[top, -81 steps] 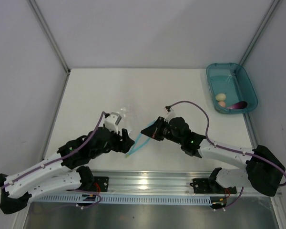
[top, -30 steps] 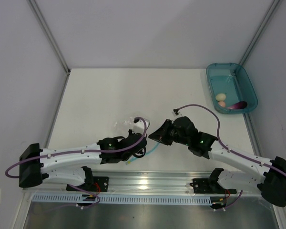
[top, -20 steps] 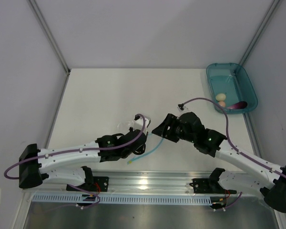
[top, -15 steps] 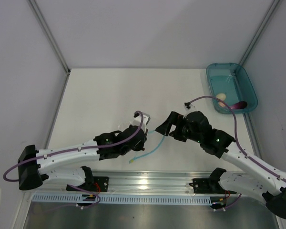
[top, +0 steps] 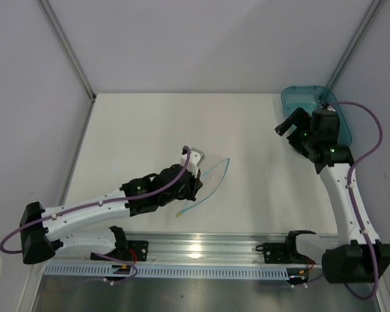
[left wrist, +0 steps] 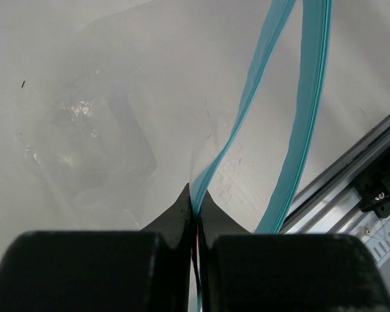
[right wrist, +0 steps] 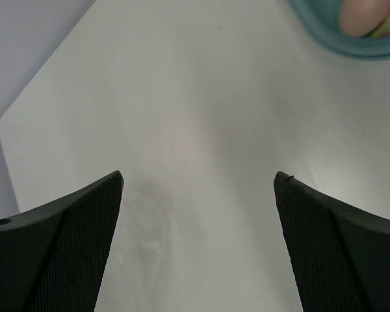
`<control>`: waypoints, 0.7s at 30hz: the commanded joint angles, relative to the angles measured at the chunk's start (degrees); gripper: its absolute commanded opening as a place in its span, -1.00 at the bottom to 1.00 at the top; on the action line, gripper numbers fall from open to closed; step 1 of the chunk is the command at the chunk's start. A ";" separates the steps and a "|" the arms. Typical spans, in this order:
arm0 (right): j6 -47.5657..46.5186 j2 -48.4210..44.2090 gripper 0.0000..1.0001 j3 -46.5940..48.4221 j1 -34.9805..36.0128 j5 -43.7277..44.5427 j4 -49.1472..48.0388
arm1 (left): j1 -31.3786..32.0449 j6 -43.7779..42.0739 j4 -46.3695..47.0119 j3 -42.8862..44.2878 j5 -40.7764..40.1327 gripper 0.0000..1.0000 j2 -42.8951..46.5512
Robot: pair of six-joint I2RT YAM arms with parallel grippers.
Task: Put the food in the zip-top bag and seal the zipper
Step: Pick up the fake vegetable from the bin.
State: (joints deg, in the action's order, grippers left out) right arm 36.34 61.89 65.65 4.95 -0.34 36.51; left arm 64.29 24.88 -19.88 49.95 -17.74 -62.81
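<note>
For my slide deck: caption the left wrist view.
Left jaws shut on the teal zipper, the clear zip-top bag crinkled beyond.

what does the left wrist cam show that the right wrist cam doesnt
Only the left wrist view: the left pincer shut on the teal zipper, the clear zip-top bag lying crinkled beyond it, and a metal rail at lower right. Only the right wrist view: the right pincer open with nothing between its fingers, and the rim of the teal tray with a peach-pink food piece inside. Both: the white table.
</note>
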 commanded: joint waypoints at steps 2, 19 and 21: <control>-2.41 9.73 0.99 4.39 -9.86 -3.34 -3.55 | -2.15 -1.77 1.16 1.46 3.58 -0.99 0.67; -4.96 46.81 0.77 32.78 -22.09 10.09 -1.18 | -6.46 -4.93 4.67 1.02 16.59 -0.99 -0.74; -4.70 48.76 0.74 34.37 -22.97 10.53 -1.44 | -6.81 -4.76 4.67 1.46 18.86 -0.99 -1.52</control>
State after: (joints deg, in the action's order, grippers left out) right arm 32.62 108.42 96.33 -16.78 6.72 32.95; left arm 58.26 21.41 -17.12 49.95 -4.16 -63.42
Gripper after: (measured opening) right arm 0.878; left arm 0.005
